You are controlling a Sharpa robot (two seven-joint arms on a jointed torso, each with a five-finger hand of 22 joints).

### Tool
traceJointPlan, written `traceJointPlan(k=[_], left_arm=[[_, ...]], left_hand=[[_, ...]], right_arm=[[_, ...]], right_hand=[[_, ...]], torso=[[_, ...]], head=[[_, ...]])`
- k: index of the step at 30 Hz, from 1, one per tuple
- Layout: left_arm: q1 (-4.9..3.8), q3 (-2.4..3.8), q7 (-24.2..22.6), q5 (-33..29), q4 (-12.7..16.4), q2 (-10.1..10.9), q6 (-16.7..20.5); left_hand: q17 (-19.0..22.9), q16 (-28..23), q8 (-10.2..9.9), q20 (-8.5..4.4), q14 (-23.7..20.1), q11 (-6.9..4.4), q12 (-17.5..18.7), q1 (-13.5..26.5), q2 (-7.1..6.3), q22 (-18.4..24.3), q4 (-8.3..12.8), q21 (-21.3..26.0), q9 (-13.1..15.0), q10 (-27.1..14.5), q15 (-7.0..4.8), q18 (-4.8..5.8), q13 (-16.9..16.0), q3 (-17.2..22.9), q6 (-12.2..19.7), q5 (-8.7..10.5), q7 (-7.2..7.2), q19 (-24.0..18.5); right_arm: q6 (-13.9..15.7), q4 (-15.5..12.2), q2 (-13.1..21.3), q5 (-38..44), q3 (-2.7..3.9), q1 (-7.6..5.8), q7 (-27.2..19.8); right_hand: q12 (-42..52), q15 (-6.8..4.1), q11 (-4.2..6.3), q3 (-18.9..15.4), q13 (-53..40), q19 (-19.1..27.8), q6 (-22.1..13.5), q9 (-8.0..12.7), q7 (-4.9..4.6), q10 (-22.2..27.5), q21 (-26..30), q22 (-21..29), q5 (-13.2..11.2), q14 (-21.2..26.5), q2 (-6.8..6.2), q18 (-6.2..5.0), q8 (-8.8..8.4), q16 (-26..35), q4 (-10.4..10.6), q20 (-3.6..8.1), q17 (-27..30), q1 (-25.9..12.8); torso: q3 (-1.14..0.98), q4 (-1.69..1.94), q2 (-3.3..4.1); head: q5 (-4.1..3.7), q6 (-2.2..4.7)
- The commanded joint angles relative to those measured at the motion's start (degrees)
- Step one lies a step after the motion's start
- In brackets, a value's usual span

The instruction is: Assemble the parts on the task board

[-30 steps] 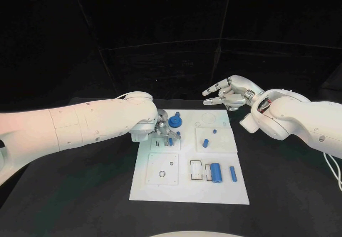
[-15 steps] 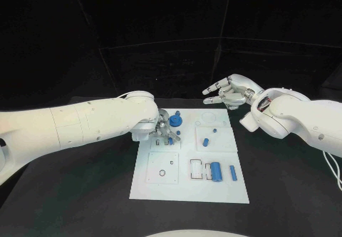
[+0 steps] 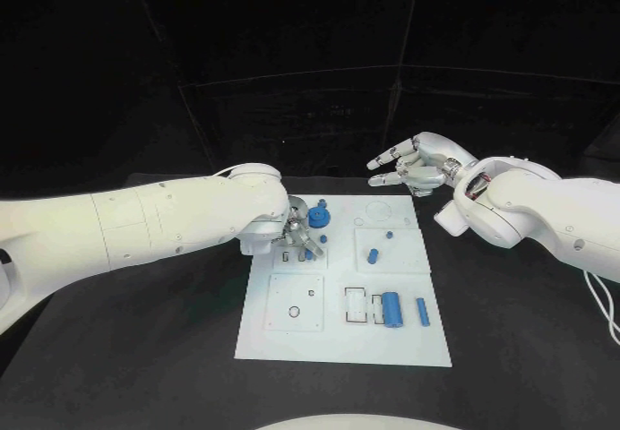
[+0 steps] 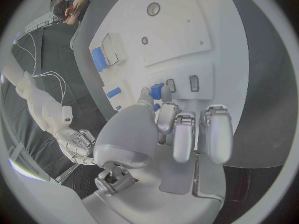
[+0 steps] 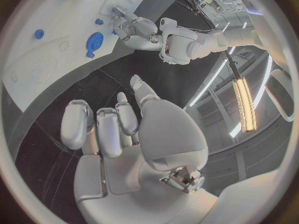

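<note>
The task board (image 3: 342, 340), a white plate, is laid in the middle of the black worktop (image 3: 142, 358). On it blue parts are counted in the head view. A small blue part (image 3: 307, 255) is pinched between the fingertips of the left hand (image 3: 300, 235) at the board's far left area, beside two small rectangular slots; in the left wrist view the same piece (image 4: 157, 90) is seen clasped between thumb and finger while the other fingers are curled loosely alongside. Just beyond that hand one round blue knobbed part (image 3: 319, 219) is stood upright on the board. To its right two smaller blue pieces are found, a tiny one (image 3: 389, 237) and an oblong one (image 3: 372, 258). Nearer the robot, one thick blue cylinder (image 3: 391, 310) is lain beside a white rectangular frame, and one thin blue pin (image 3: 421, 313) is placed just to its right. Eight blue parts are seen in all.

The right hand (image 3: 411, 166) is held above the worktop beyond the board's far right corner, well apart from every part; nothing is grasped in it, and its fingers are spread loosely.
</note>
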State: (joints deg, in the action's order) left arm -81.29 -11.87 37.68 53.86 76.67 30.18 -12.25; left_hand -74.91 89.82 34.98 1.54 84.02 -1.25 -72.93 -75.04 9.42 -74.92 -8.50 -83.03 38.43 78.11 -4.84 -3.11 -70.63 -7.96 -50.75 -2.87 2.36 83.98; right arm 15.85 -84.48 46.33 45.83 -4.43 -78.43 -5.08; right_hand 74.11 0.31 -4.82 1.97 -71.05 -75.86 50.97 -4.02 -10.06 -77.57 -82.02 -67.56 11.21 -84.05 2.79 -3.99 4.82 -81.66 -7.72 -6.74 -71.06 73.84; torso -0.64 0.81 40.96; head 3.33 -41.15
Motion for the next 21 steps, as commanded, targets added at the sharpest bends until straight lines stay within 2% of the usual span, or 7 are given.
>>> traceJointPlan(k=[1, 6, 8, 9, 10, 12, 21], left_arm=[[-0.03, 0.01, -0.46, 0.33, 0.29, 0.06, 0.66], [0.03, 0.01, -1.46, 0.33, 0.64, 0.32, 1.72], [0.05, 0.01, -2.01, 0.25, 0.89, 0.59, 2.34], [0.07, 0.01, -2.36, 0.05, 1.11, 0.9, 2.88], [0.08, 0.02, -2.56, -0.07, 1.29, 1.16, 3.3], [0.09, 0.02, -2.85, -0.22, 1.67, 1.66, 4.01], [0.24, -0.01, -4.59, -0.45, 4.28, 4.62, 10.33]], left_hand=[[-15.09, 0.18, -0.73, -0.57, 5.98, -0.61, 0.42, -2.11, 1.0, -1.52, 0.96, 0.25, -0.05, -0.14, -0.45, 0.38, 0.33, 1.98, 0.71, 0.0, -0.16, 1.26], [-15.09, 0.18, -1.94, -0.81, 5.98, -0.75, 1.0, -4.69, 0.91, -1.26, 3.46, 0.47, -0.22, -0.6, -0.56, 0.31, 0.58, 9.53, 1.28, -0.16, -0.07, 1.17], [-15.09, 0.18, -2.21, -0.79, 5.98, -0.69, 1.32, -4.48, -0.45, -1.14, 4.65, 0.6, -0.01, -0.73, -0.3, 0.27, 0.76, 15.68, 1.33, -0.19, 0.21, 1.13], [-15.09, 0.18, -2.1, -0.59, 5.98, -0.5, 1.45, -2.21, -2.94, -1.03, 4.93, 0.71, 0.46, -0.66, -0.05, 0.25, 0.85, 21.58, 1.35, -0.55, 0.54, 1.1], [-15.09, 0.18, -1.62, -0.39, 5.98, -0.1, 1.71, 4.13, -8.39, -0.94, 4.57, 0.89, 1.61, -0.49, 0.65, 0.17, 1.12, 34.18, 1.15, -0.95, 1.69, 1.08], [-15.09, 0.18, -0.93, -0.23, 5.98, -0.65, 1.86, 5.9, -9.96, -0.6, 5.66, 1.12, 2.54, -0.46, 0.32, 0.11, 1.43, 40.54, 1.19, -0.07, 0.77, 0.97], [-15.09, 0.18, 0.63, -0.13, 5.98, -0.21, 2.17, 10.92, -12.65, -0.43, 7.2, 1.34, 4.64, -0.37, -0.01, 0.12, 1.99, 48.89, 1.41, -0.17, 0.37, 0.95]], right_arm=[[-0.82, 0.11, -0.19, 0.62, 0.03, -0.12, 0.25], [-1.19, 0.34, -0.43, 1.0, 0.03, -0.11, 0.45], [-1.34, 0.45, -0.52, 1.06, 0.03, -0.11, 0.52], [-1.45, 0.54, -0.58, 1.09, 0.03, -0.11, 0.57], [-1.53, 0.6, -0.62, 1.1, 0.03, -0.11, 0.6], [-1.68, 0.72, -0.7, 1.12, 0.03, -0.11, 0.67], [-2.24, 1.34, -1.06, 1.15, 0.01, -0.1, 0.94]], right_hand=[[-0.36, -0.03, 0.13, -0.07, 0.17, 0.48, 0.03, 0.0, 0.18, 0.5, 0.36, 0.18, 0.37, -2.09, 0.08, -0.78, 0.31, 0.43, -0.4, 0.1, 0.17, 0.52], [-0.36, -0.03, 0.13, -0.07, 0.17, 0.48, 0.03, 0.0, 0.18, 0.5, 0.36, 0.18, 0.37, -2.09, 0.08, -0.78, 0.31, 0.43, -0.4, 0.1, 0.17, 0.52], [-0.39, -0.04, 0.13, -0.07, 0.2, 0.57, 0.0, 0.01, 0.18, 0.53, 0.42, 0.33, 0.4, -2.06, 0.07, -0.81, 0.3, 0.5, -0.45, 0.1, 0.31, 0.56], [-0.39, -0.04, 0.13, -0.07, 0.2, 0.57, 0.0, 0.01, 0.18, 0.53, 0.42, 0.33, 0.4, -2.06, 0.07, -0.81, 0.3, 0.5, -0.45, 0.1, 0.31, 0.56], [-0.42, -0.04, 0.13, -0.02, 0.22, 0.57, -0.03, 0.01, 0.17, 0.57, 0.45, 0.34, 1.06, -2.06, 0.14, -0.81, 0.29, 0.53, -0.58, 0.11, 0.33, 0.67], [-0.51, -0.05, 0.12, 0.09, 0.29, 0.57, -0.06, 0.01, 0.14, 0.65, 0.51, 0.39, 2.92, -2.06, 0.29, -0.81, 0.31, 0.6, -0.86, 0.13, 0.36, 0.78], [-0.53, -0.04, 0.11, 0.08, 0.32, 0.6, -0.06, 0.01, 0.13, 0.66, 0.57, 0.47, 3.4, -2.06, 0.34, -0.82, 0.33, 0.66, -0.94, 0.13, 0.45, 0.71]], torso=[[0.01, 0.03, -0.01], [0.03, 0.07, -0.02], [0.01, 0.06, -0.04], [0.01, 0.05, -0.05], [0.01, 0.05, -0.05], [-0.01, 0.04, -0.01], [-0.01, 0.24, -0.1]], head=[[0.0, -0.09], [0.01, -0.11], [0.05, -0.17], [0.05, -0.17], [0.05, -0.17], [0.0, 0.0], [0.06, 0.05]])
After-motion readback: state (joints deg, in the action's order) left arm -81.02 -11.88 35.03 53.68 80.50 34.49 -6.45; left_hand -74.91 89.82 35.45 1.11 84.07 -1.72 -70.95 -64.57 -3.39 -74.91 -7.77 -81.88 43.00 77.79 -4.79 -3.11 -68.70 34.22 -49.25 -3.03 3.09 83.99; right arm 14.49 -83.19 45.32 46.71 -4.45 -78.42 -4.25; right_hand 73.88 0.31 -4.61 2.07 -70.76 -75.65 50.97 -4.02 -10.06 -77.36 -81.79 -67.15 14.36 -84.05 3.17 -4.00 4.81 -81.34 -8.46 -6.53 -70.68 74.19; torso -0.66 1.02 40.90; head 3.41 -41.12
